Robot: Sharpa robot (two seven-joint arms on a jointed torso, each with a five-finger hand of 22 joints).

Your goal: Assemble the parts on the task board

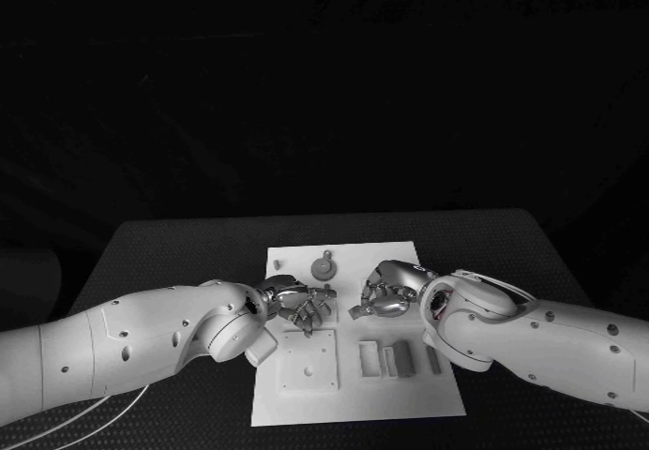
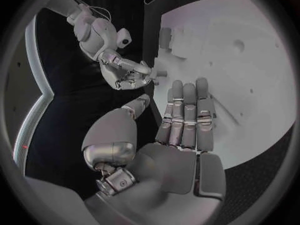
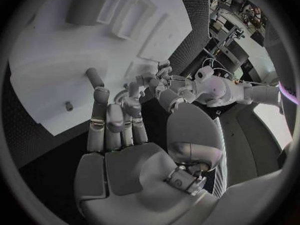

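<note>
Head view, task board (image 1: 354, 394) bearing parts (image 1: 324, 267), left hand (image 1: 300, 305) and right hand (image 1: 383, 298) fingers apart, empty.

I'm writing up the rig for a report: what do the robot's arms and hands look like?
Both arms are smooth, rounded white shells with small dark screw holes. The left hand and right hand are silver metal with segmented fingers. Thin pale cables trail under the left arm.

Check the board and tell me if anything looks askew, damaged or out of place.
Nothing stands out. The board lies flat on the table, no part visibly broken or spilled. The left hand and right hand hover over its middle, hiding what lies beneath them.
</note>
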